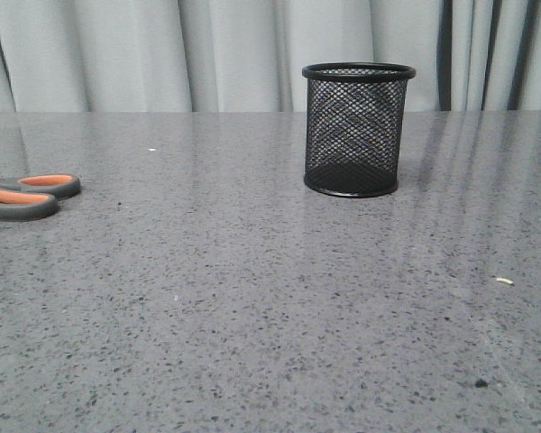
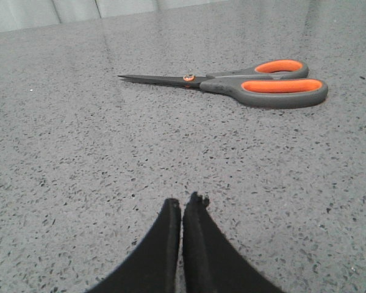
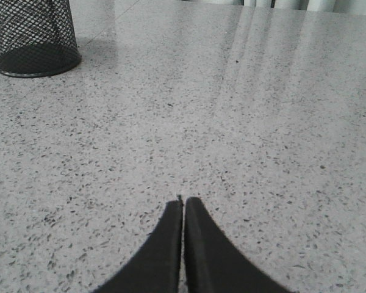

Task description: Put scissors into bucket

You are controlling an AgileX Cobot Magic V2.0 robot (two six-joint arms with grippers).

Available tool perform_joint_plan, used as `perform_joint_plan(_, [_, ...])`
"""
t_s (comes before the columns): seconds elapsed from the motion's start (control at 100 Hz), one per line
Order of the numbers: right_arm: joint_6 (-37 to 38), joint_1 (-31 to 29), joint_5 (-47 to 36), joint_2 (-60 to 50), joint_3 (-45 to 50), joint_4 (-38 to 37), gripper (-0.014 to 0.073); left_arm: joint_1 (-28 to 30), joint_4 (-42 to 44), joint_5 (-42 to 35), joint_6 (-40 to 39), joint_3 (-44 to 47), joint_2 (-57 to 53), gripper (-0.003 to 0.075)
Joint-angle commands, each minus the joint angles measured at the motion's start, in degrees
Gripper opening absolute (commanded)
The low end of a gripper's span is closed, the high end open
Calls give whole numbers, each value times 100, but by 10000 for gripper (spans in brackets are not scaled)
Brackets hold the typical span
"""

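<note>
- Left pincer (image 2: 182, 204): fingertips pressed together, holding nothing, poised above bare desk (image 2: 79, 159) short of the scissors.
- Right pincer (image 3: 183, 202): fingertips likewise together, nothing held, over an open stretch of desk.
- Scissors (image 2: 244, 84): lying flat on the desk, blades closed, well apart from the left pincer. In the front view only the grey-and-orange handles (image 1: 22, 196) show, at the far left border; the blades run out of the picture.
- Bucket (image 1: 357, 129): upright on its base, toward the back of the desk, right of centre, close before the curtain (image 1: 162, 54). Through the mesh I can make out nothing inside it.
- Open room: a wide bare span of speckled grey desk lies between scissors and bucket; only a few small specks (image 1: 504, 280) on it.
- Neither pincer shows in the front view.
</note>
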Motion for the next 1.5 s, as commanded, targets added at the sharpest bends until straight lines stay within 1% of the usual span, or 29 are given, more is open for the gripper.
perform_joint_plan(0.0, [-3,-27,-228,-132,53,0,-45,18,-18,-229,-65,228,-166,-20])
perform_joint_plan(0.14, [-3,-27,-228,-132,53,-28,-45,18,-18,-229,-65,228,-166,-20])
perform_joint_plan(0.23, [-3,-27,-228,-132,53,-374,-45,18,-18,-229,-65,228,-166,-20])
perform_joint_plan(0.38, [-3,-27,-268,-132,53,-375,-45,18,-6,-229,-54,228,-166,-20])
perform_joint_plan(0.43, [-3,-27,-378,-132,53,-375,-45,18,271,-229,-27,228,-166,-20])
perform_joint_plan(0.5, [-3,-27,-707,-132,53,-375,-45,18,1146,-264,-27,228,-166,-20])
perform_joint_plan(0.53, [-3,-27,-1005,-132,53,-292,-45,18,1400,-410,-27,228,-166,-20])
perform_joint_plan(0.56, [-3,-27,-1295,-132,53,-49,-45,18,1358,-718,-27,228,-166,-20])
perform_joint_plan(0.57, [-3,-27,-1367,-132,53,142,-45,18,1326,-806,-27,228,-166,-20])
perform_joint_plan(0.62, [-3,-27,-1902,-132,53,966,-45,18,800,-1539,-27,228,-166,-20])
perform_joint_plan(0.68, [-3,-27,-2276,-132,53,1896,-45,7,-22,-2527,-27,228,-166,-20])
perform_joint_plan(0.75, [-3,-27,-2512,-132,43,2625,-45,7,-518,-3436,-27,228,-166,-20])
perform_joint_plan(0.8, [-3,-27,-2463,-132,43,2860,-45,7,-561,-3954,-27,228,-166,-20])
perform_joint_plan(0.87, [-3,-27,-2455,-132,43,2947,-45,18,-622,-4626,-63,228,-166,-20])
perform_joint_plan(0.99, [-3,-27,-2467,-132,43,2963,-45,18,-1395,-6096,-679,216,-166,-20])
perform_joint_plan(1.05, [-3,-27,-2487,-132,43,3022,-45,18,-1765,-6660,-751,216,-166,-20])
perform_joint_plan(1.14, [-3,-27,-2487,-132,43,3101,-45,18,-1927,-7097,-764,216,-166,-20])
perform_joint_plan(1.22, [-3,-27,-2441,-132,43,3112,-45,18,-1917,-7156,-1005,216,-166,-20])
perform_joint_plan(1.29, [-3,-27,-2412,-132,43,3112,-45,18,-1931,-7239,-1578,208,-166,-20])
perform_joint_plan(1.34, [-3,-27,-2412,-132,43,3112,-45,18,-1931,-7264,-2255,208,-166,-20])
perform_joint_plan(1.39, [-3,-27,-2412,-132,43,3112,-45,18,-1931,-7253,-2760,208,-166,-20])
perform_joint_plan(1.49, [-3,-27,-2412,-132,43,3112,-45,18,-1846,-7281,-3338,208,-166,-20])
